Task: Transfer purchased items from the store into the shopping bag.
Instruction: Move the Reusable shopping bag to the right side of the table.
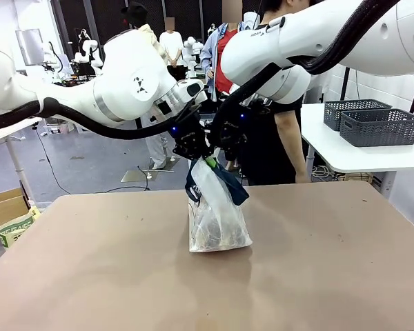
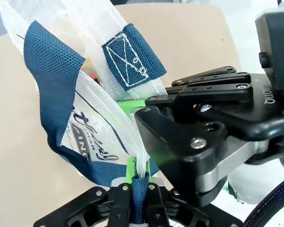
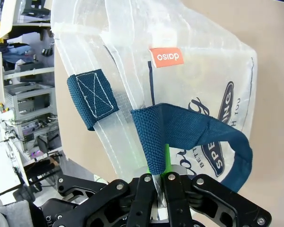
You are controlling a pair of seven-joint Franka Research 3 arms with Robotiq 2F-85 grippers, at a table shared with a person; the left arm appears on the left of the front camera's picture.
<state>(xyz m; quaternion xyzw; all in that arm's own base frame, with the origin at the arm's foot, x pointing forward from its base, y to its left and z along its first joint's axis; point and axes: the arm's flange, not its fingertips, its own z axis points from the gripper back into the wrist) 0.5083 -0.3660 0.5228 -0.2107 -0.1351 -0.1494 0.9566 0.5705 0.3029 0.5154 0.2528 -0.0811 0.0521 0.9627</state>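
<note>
While we hold the shopping bag (image 1: pixel 216 221) from above, our left gripper (image 2: pixel 135 189) is pinched tight on one navy strap and our right gripper (image 3: pixel 156 182) is clamped on the other strap, the two nearly touching. Below them the bag hangs with its base on the tan surface (image 1: pixel 317 276). If either woven strap slips through the smooth green pads, we judge the limp pouch would sag and spill. Its frosted plastic is thin and crinkled, with navy lettering; the straps are coarse webbing, cross-stitched at the ends.
</note>
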